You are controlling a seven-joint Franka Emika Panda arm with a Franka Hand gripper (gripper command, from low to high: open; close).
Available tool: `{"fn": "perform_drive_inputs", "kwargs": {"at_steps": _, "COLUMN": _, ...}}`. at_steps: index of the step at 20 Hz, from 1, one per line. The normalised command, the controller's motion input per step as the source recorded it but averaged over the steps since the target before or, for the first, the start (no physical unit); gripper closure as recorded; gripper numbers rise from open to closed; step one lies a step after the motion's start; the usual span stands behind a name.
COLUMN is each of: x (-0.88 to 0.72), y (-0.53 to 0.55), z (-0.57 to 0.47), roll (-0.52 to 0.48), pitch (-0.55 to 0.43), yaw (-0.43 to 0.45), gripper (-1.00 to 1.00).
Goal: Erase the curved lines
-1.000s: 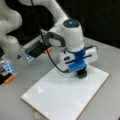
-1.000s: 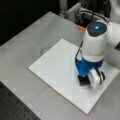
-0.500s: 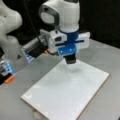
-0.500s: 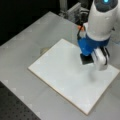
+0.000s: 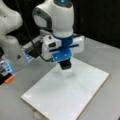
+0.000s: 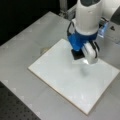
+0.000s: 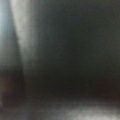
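Gripper (image 5: 66, 65) hangs over white board (image 6: 62, 77); wrist view only dark blur

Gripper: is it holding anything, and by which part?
The gripper carries a dark block-like thing at its tip over the white board; where it is gripped cannot be told.

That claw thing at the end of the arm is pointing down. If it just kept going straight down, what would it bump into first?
Most likely the white board. In both front views the gripper points straight down over the board's far part, with a dark block at its tip. Nothing shows between them, though the gap is hard to judge.
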Motion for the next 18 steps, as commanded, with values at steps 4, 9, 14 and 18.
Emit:
{"fn": "perform_drive_inputs", "kwargs": {"at_steps": 4, "x": 0.02, "y": -0.36, "z": 0.15, "roll": -0.084, "pitch": 0.108, "yaw": 0.411, "gripper": 1.0}}
{"fn": "perform_drive_inputs", "kwargs": {"at_steps": 9, "x": 0.09, "y": -0.33, "z": 0.05, "roll": -0.077, "pitch": 0.07, "yaw": 0.37, "gripper": 1.0}}
{"fn": "perform_drive_inputs", "kwargs": {"at_steps": 14, "x": 0.22, "y": -0.41, "z": -0.03, "roll": -0.053, "pitch": 0.038, "yaw": 0.365, "gripper": 1.0}}
{"fn": "perform_drive_inputs", "kwargs": {"at_steps": 18, "x": 0.29, "y": -0.45, "z": 0.01, "roll": -0.053, "pitch": 0.051, "yaw": 0.355, "gripper": 1.0}}
